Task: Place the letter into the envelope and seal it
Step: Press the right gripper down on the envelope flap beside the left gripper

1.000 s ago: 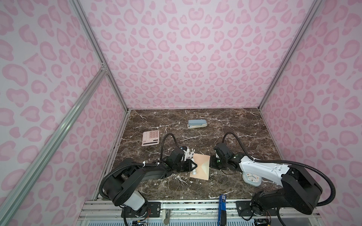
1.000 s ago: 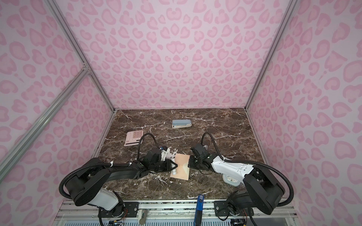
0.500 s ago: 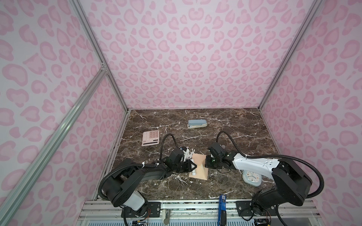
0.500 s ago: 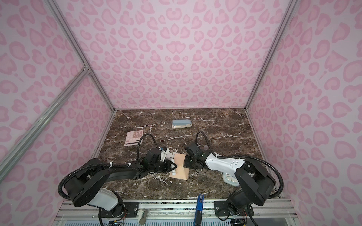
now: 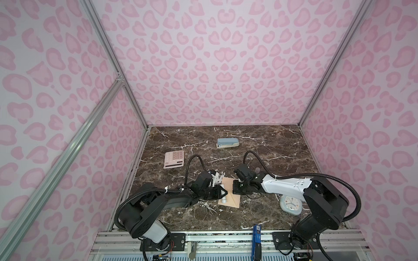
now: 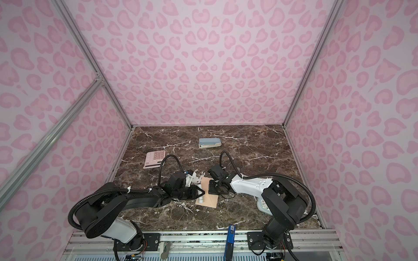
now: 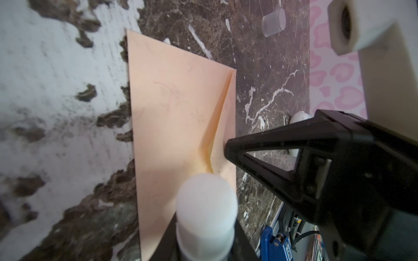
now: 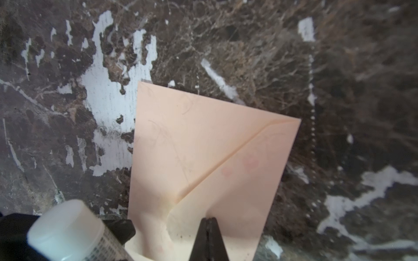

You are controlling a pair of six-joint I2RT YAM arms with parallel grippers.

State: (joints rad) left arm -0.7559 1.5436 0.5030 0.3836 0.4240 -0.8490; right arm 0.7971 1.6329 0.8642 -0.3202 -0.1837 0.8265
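Two grippers are counted: the left gripper [image 5: 222,195] and the right gripper [image 8: 209,226]. One envelope [image 5: 234,200] is seen beneath their tips, and one glue stick [image 5: 224,200] between the left jaws. Beyond the tips, one calculator [image 5: 173,159], one stapler [image 5: 227,143] and one clear cap [image 7: 273,22] are found. One clock [image 5: 291,204] is seen behind the right gripper.

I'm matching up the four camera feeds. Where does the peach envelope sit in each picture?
In a top view: the envelope lies in the lower middle of the picture.
In a top view: lower middle too.
Left wrist: it fills the middle of the picture.
Right wrist: it runs from the centre to the bottom edge.
Shared landmark: the white glue stick at the envelope's edge shows in all four views.
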